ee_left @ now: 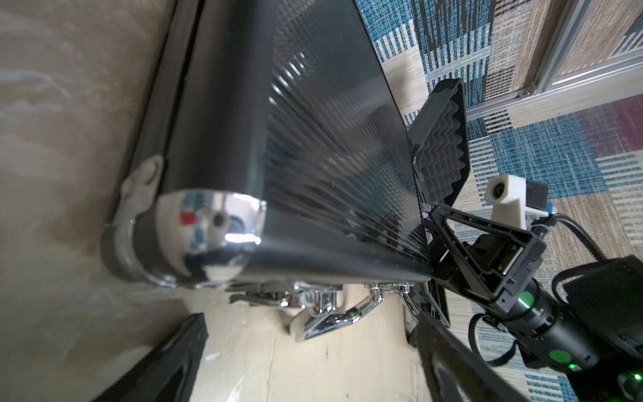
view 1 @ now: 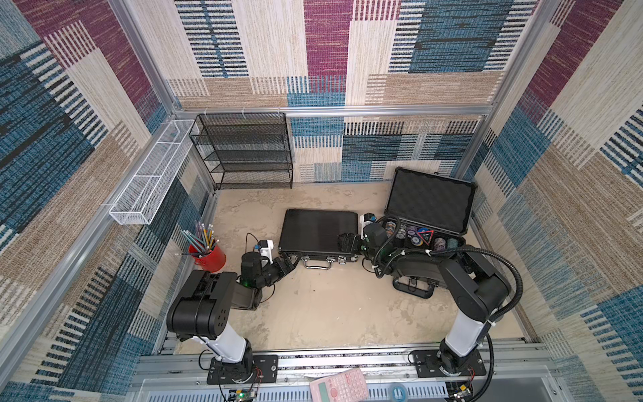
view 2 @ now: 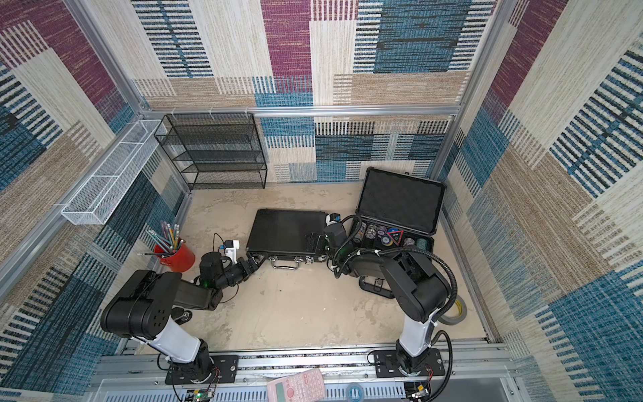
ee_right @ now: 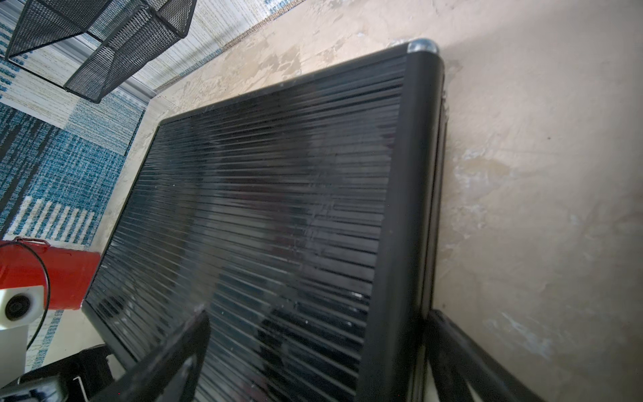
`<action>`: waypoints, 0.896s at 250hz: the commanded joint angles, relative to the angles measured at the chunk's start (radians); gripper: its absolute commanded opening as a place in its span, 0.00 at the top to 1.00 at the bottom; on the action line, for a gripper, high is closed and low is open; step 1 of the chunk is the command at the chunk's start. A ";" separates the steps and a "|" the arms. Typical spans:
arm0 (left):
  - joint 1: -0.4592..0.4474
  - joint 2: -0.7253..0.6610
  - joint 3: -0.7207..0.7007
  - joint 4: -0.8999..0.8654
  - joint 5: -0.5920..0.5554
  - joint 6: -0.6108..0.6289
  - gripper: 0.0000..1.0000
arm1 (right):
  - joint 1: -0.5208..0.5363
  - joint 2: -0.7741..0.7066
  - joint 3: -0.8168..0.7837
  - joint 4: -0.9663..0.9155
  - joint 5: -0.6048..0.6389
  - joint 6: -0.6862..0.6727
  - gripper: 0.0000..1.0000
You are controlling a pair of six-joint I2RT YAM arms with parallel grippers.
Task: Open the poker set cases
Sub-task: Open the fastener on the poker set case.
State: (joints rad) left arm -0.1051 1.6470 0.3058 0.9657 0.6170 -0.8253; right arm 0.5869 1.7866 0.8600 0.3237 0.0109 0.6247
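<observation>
Here, the slim black ribbed briefcase (view 1: pixel 313 229) lies shut at centre. The left gripper (view 1: pixel 287 266) gapes empty at its near-left corner; the right gripper (view 1: pixel 348 242), wide and empty, straddles its right edge. Farther right, the thicker dark foam-lined case (view 1: pixel 431 198) stands open, its base partly hidden.

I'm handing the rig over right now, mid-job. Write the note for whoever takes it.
Both open, empty: left gripper at the near left corner of the slim black case; right gripper straddling its right edge.
Done: thick case, lid up, chips showing.
Left: slim black case lies flat, lid shut; whether its latches are released is unclear. Check them, then raise the lid.
</observation>
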 commanded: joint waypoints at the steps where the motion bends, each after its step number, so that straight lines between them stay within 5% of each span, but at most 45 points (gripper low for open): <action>1: 0.002 0.026 -0.002 0.001 0.019 0.010 0.04 | -0.003 0.019 -0.011 -0.213 0.011 0.011 0.03; 224: 0.024 0.225 -0.062 0.444 0.134 -0.092 0.08 | -0.003 0.031 0.001 -0.243 0.023 -0.001 0.03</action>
State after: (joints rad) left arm -0.0837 1.8465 0.2554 1.4120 0.7132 -0.8814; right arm 0.5869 1.7935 0.8688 0.3168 0.0113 0.6235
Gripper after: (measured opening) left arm 0.934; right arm 0.970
